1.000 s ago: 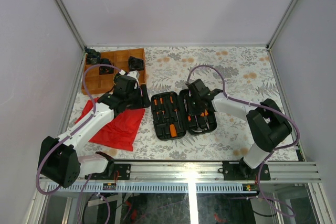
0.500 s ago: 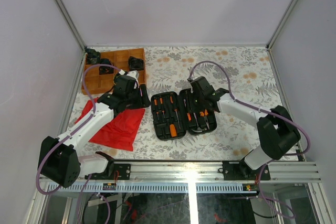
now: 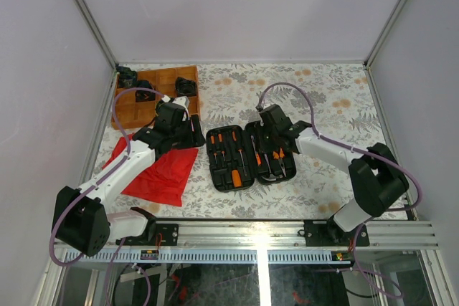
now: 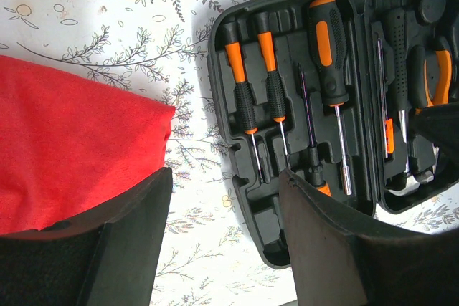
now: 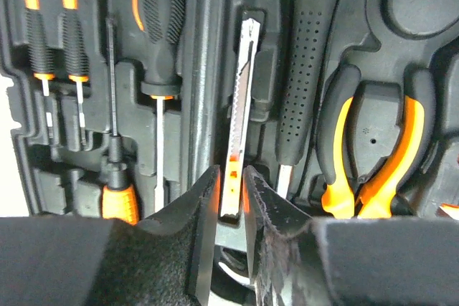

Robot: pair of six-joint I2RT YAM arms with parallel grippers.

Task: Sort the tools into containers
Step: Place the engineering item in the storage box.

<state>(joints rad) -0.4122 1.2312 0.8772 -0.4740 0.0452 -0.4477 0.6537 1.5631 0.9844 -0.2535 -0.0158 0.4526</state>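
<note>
R elbow (image 3: 373, 171) swung out | R end effector (image 5: 231, 175) pinching cutter (image 5: 241, 98) | L end effector (image 4: 224, 177) partly open, empty

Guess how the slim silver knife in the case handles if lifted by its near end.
Probably stiff: the knife looks like a thin metal bar. Likely light. If pinched at one end by the right end effector, it could pivot, and its smooth sides look slippery.
</note>
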